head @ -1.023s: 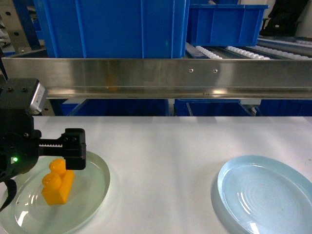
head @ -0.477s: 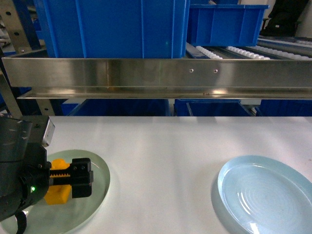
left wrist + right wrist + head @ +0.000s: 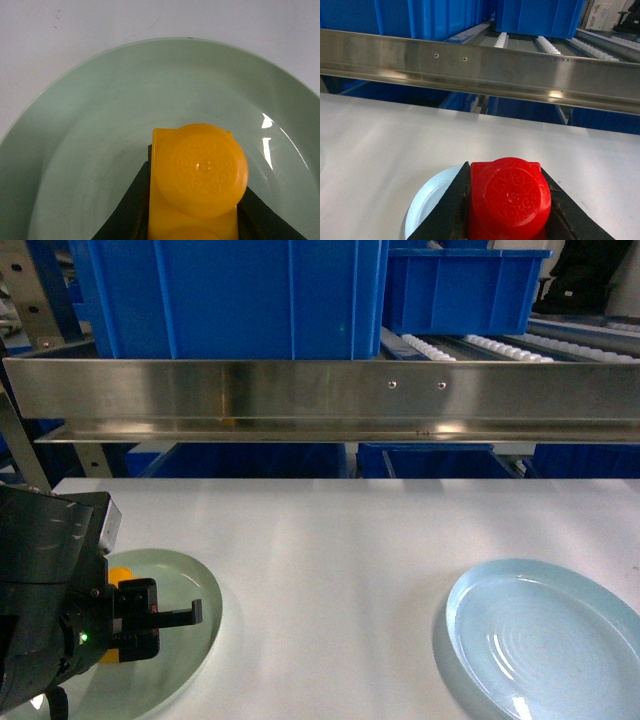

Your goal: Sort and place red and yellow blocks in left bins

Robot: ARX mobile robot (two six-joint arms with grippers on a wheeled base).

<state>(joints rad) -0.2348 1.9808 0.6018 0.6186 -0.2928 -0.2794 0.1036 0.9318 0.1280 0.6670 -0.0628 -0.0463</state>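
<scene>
The yellow block (image 3: 200,170) stands stud-up on a pale green plate (image 3: 100,115). My left gripper (image 3: 196,200) is shut on it, a black finger pressed against each side. From the head camera, the left gripper (image 3: 132,625) covers most of the yellow block (image 3: 120,575) at the lower left. In the right wrist view my right gripper (image 3: 504,170) is shut on the red block (image 3: 509,200), held above the edge of a pale blue plate (image 3: 427,205). The right gripper is outside the head view. A large blue bin (image 3: 230,300) sits high at the back left.
A steel rail (image 3: 330,400) runs across the back of the white table (image 3: 330,540), between it and the bins. A second blue bin (image 3: 465,290) stands on white rollers at the back right. The pale blue plate (image 3: 545,640) lies at the table's right front.
My left gripper came down and toward the front over the green plate, and its fingers closed in around the yellow block, which now is mostly hidden in the head view.
</scene>
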